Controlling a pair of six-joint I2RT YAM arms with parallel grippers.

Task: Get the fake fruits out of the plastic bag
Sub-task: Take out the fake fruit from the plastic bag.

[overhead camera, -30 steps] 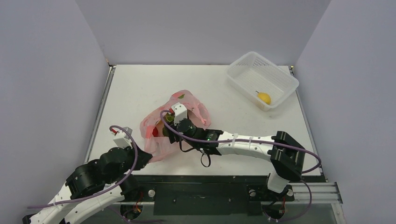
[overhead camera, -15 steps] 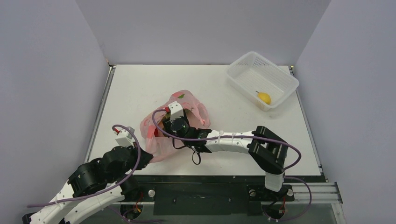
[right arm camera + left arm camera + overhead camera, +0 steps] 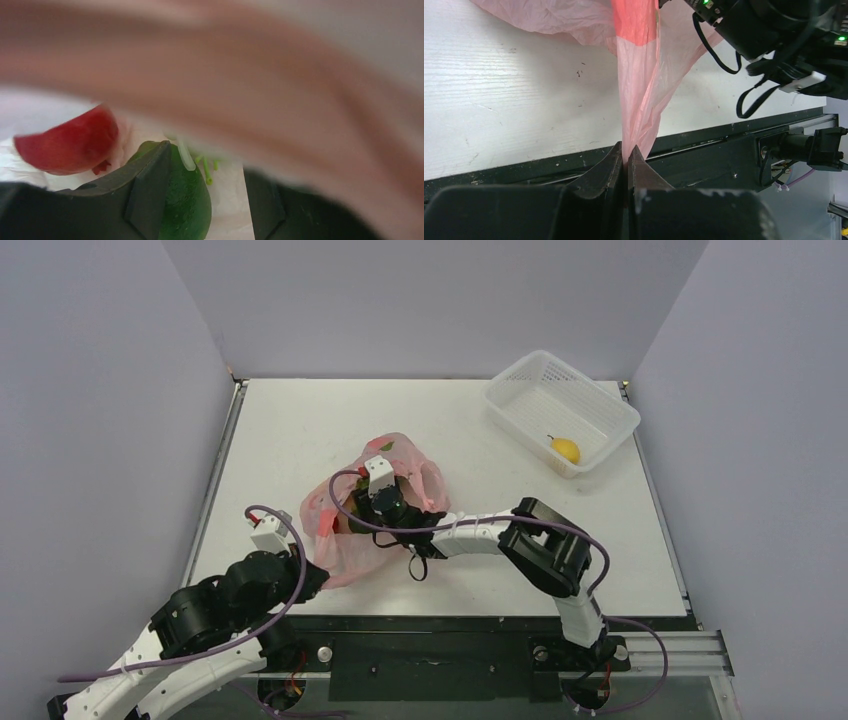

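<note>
One thin, translucent pink plastic bag (image 3: 345,545) lies on one white table (image 3: 300,420), with one white perforated plastic basket (image 3: 515,370) at the far right. Four plastic fruits show: one yellow lemon (image 3: 566,450), one red round fruit (image 3: 70,145), one dark green oval fruit (image 3: 190,205) and one light green stemmed fruit. Two black-and-white robot arms reach in, a left arm (image 3: 200,615) and a right arm (image 3: 545,555).

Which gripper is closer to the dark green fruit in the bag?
Right. The right gripper is inside the plastic bag, open around the dark green fruit; the left gripper pinches the bag's edge.
</note>
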